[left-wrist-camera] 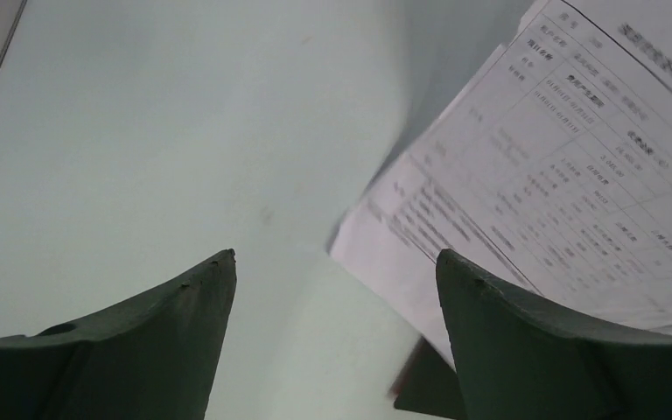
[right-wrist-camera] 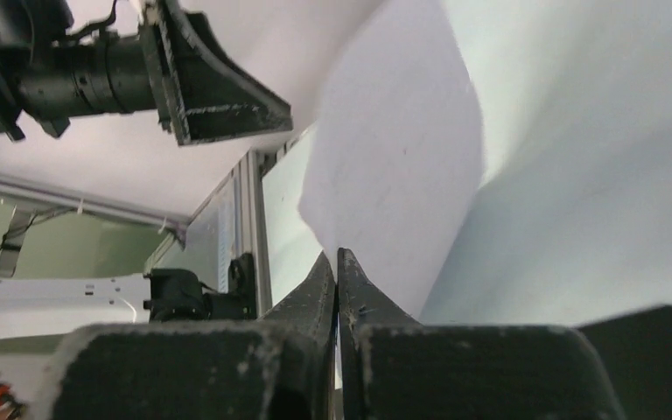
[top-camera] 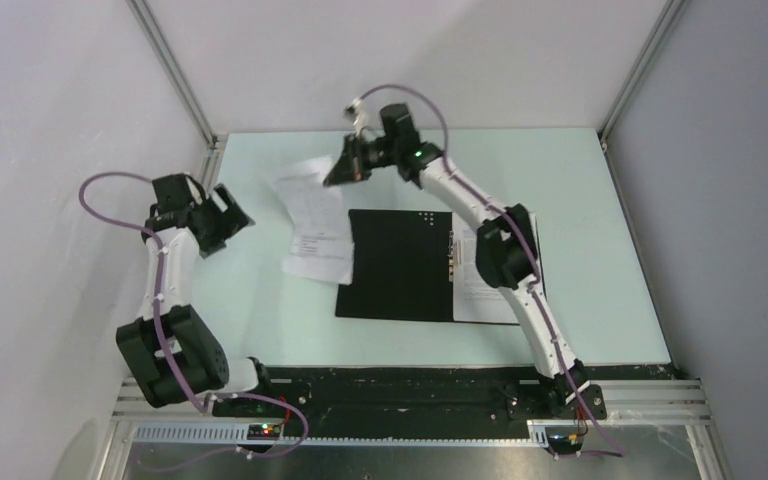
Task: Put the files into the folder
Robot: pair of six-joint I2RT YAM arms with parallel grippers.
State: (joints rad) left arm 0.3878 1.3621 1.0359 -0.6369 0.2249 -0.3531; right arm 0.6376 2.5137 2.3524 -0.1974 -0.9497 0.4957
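The folder (top-camera: pixel 398 265) lies open in the middle of the table, black inside up, with its metal clip (top-camera: pixel 454 262) along the spine and a white sheet (top-camera: pixel 480 298) on its right half. My right gripper (top-camera: pixel 341 172) is shut on the far corner of one file sheet (top-camera: pixel 310 195) and lifts it off the table, left of the folder; the sheet's blank underside shows in the right wrist view (right-wrist-camera: pixel 394 175). Another file (top-camera: pixel 320 258) lies under it. My left gripper (top-camera: pixel 235 222) is open and empty, left of the files (left-wrist-camera: pixel 577 166).
Metal frame posts (top-camera: pixel 175 75) stand at the table's back corners. The table's left edge (top-camera: pixel 208 160) is close to my left arm. A dark folder corner (left-wrist-camera: pixel 424 389) shows near my left gripper's right finger.
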